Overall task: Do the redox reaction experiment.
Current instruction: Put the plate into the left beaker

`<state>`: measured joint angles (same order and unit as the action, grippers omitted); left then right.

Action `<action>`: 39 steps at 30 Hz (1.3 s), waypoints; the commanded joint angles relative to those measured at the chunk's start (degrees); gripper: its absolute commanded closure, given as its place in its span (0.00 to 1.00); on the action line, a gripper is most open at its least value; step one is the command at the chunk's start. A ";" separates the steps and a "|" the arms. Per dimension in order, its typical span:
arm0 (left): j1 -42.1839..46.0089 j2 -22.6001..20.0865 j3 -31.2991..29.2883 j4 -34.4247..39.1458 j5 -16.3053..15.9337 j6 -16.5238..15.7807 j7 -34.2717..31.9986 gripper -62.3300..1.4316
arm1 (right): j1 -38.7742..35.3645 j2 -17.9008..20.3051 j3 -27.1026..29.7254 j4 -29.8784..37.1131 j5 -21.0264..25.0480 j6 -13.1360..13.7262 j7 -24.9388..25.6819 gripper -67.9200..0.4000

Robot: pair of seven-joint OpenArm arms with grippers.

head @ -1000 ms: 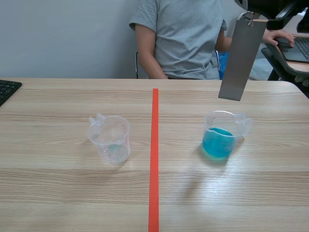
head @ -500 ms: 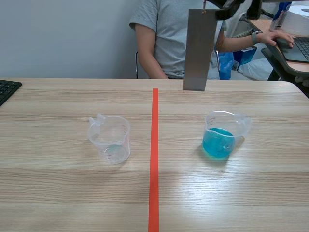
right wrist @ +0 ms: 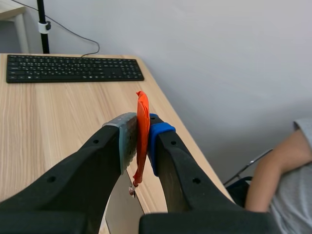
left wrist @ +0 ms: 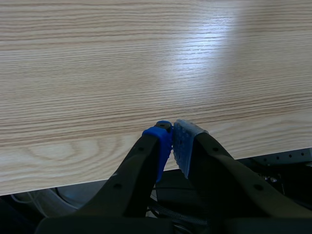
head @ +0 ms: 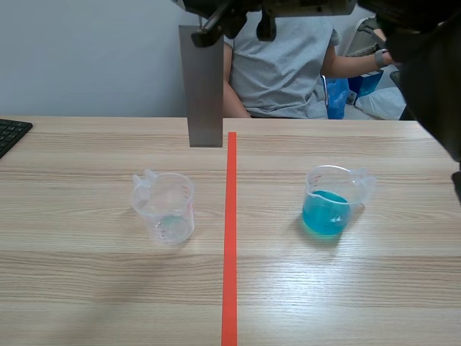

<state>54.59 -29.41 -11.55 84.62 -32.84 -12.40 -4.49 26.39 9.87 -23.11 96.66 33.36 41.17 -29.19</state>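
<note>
Over the left half of the table [head: 86, 288], past the red tape line [head: 230, 238]: that is where my right gripper [head: 229, 16] now holds the metal plate [head: 204, 86].

- Change: a second ago the plate hung tilted above the blue beaker [head: 330, 203]. Half a second ago it was near the middle, just on the right of the tape. Now it has crossed to the left and hangs upright, high above and beyond the clear beaker [head: 165, 207].
- Grip: my right fingers are clamped on the orange tab [right wrist: 142, 117], and the plate dangles from it below the pads.
- Left gripper [left wrist: 173, 141]: fingers together on nothing, low over the near table edge. It has no part in this.
- Both beakers stand where they were, well apart, one on each side of the tape. The blue liquid is undisturbed. The clear beaker looks all but empty.
- The plate's lower edge is free in the air and touches neither beaker. Its face looks plain grey. I cannot tell whether it carries any deposit.

Reading: the sweep has taken the metal away from the blue solution, so nothing is reacting at present. I judge the clear beaker to be the target. The plate swings freely on its tab, so it should settle before any lowering.

A person [head: 281, 58] sits across the table.
</note>
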 commanded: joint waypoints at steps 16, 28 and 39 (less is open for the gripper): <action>0.13 -0.22 -0.15 0.57 -0.42 -0.17 -0.48 0.90 | 4.72 -10.29 -8.52 -9.38 -8.72 -1.07 4.76 0.97; 0.17 -0.33 -0.15 0.57 -0.55 -0.15 -0.39 0.90 | 4.74 -10.51 -9.20 -10.05 -10.32 -1.07 6.25 0.97; 0.15 -0.33 -0.15 0.57 -0.55 -0.15 -0.39 0.90 | 4.74 -10.51 -10.45 -13.44 -10.97 -1.07 8.20 0.97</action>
<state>54.59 -29.54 -11.55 84.62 -33.01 -12.40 -4.49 29.50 -0.47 -33.82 83.46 22.02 40.29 -22.15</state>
